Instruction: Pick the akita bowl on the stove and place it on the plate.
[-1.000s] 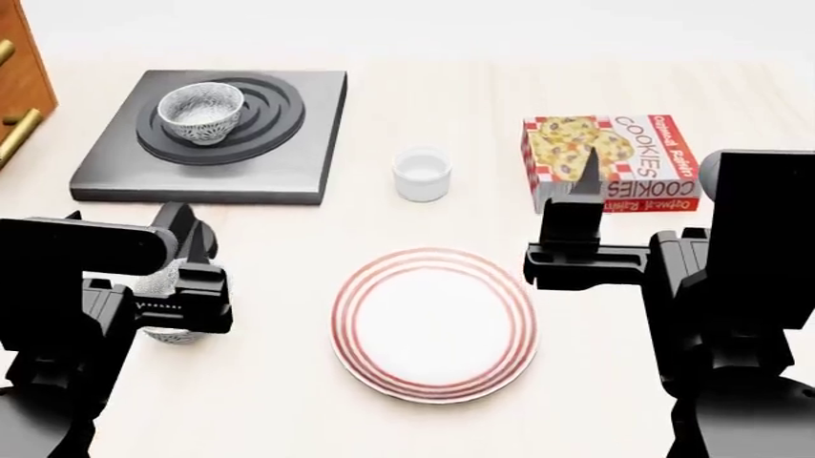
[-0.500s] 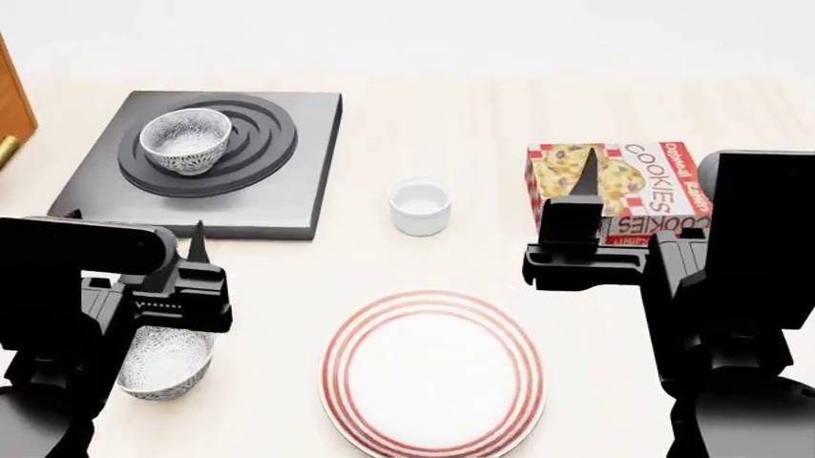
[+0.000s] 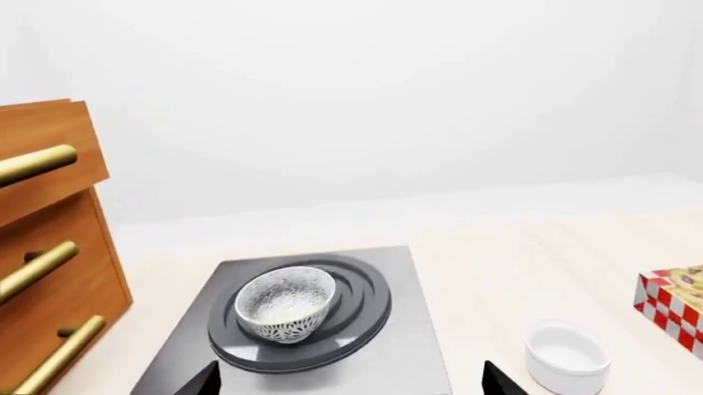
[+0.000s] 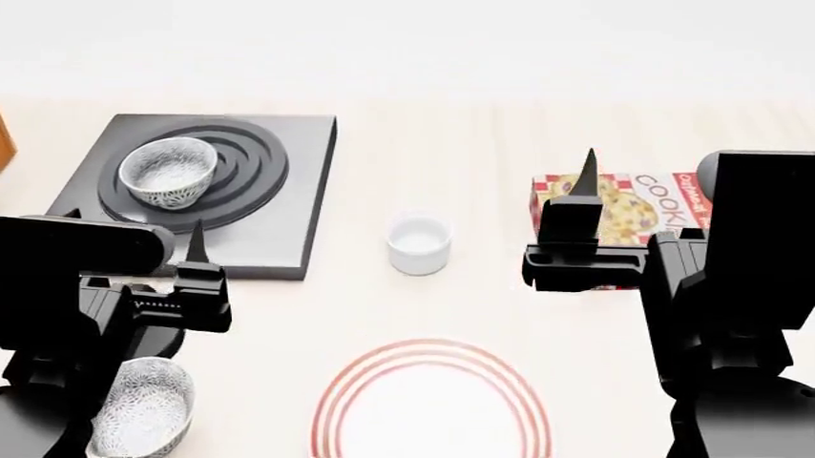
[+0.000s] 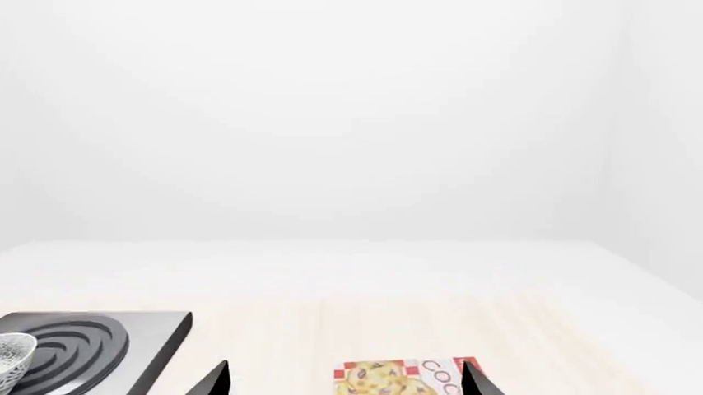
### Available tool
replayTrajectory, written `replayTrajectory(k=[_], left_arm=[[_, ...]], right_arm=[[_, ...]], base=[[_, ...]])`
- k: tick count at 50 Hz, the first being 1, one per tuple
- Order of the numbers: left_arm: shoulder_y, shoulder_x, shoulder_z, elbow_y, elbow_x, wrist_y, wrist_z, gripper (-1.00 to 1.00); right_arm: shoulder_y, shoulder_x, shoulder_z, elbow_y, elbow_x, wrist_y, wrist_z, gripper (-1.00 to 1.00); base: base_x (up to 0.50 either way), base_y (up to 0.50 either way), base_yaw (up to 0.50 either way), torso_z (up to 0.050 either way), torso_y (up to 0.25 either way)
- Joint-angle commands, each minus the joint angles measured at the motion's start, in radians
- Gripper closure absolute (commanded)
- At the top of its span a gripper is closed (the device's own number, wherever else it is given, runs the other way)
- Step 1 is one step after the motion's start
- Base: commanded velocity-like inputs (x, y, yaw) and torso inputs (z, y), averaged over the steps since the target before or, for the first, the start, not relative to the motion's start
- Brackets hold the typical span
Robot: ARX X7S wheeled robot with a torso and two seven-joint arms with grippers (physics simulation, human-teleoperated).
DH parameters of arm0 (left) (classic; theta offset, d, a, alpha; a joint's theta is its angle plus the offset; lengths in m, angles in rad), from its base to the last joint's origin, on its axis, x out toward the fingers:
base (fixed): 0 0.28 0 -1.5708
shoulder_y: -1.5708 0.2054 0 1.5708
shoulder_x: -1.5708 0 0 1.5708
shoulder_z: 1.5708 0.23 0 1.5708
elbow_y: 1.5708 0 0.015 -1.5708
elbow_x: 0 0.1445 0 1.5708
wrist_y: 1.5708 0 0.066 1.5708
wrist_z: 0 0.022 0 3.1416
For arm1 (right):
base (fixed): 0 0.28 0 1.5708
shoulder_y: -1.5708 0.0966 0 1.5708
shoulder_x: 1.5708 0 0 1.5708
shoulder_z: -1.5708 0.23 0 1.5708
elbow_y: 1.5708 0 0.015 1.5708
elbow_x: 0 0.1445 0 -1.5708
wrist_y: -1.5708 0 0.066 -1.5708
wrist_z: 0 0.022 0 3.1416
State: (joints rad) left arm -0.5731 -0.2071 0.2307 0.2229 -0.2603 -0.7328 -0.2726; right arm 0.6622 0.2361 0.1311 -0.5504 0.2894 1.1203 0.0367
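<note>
The akita bowl [image 4: 166,172] [image 3: 286,303], white with dark speckles, stands upright on the black rings of the stove [image 4: 286,229] [image 3: 407,362] at the far left. The red-ringed plate [image 4: 338,401] lies at the near middle, cut off by the head view's lower edge. My left gripper [image 3: 351,387] is open and holds nothing. It hovers short of the stove's front edge, with one finger [image 4: 198,248] showing. My right gripper [image 5: 346,380] is also open and holds nothing. One of its fingers [image 4: 587,181] stands in front of the cookie box.
A second speckled bowl [image 4: 140,408] sits at the near left under my left arm. A small white cup [image 4: 419,244] [image 3: 565,358] stands between stove and plate. A cookie box [image 4: 643,205] [image 5: 401,380] lies at the right. A wooden drawer cabinet [image 3: 44,263] stands left of the stove.
Everything on the table has slid down in the head view: the plate now runs off the lower edge and the cabinet has almost left the view. Both grippers keep their place in the view.
</note>
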Motion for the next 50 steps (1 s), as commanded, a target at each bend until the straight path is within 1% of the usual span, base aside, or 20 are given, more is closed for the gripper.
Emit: replayTrajectory(k=[1,50], left_arm=[[0.0,-0.003,0.001,-0.001,-0.007,-0.001,-0.004,-1.0],[0.001,-0.017,0.014,-0.003,-0.028,0.008,-0.017,-1.0]], right_arm=[[-0.001,0.003,-0.001,0.0,0.005,-0.001,0.004,-1.0],[0.002,0.013,-0.009,0.003,0.028,0.0,0.022,-1.0]], base=[[0.21,0.0,0.0,0.0,0.0],[0.21,0.0,0.0,0.0,0.001]])
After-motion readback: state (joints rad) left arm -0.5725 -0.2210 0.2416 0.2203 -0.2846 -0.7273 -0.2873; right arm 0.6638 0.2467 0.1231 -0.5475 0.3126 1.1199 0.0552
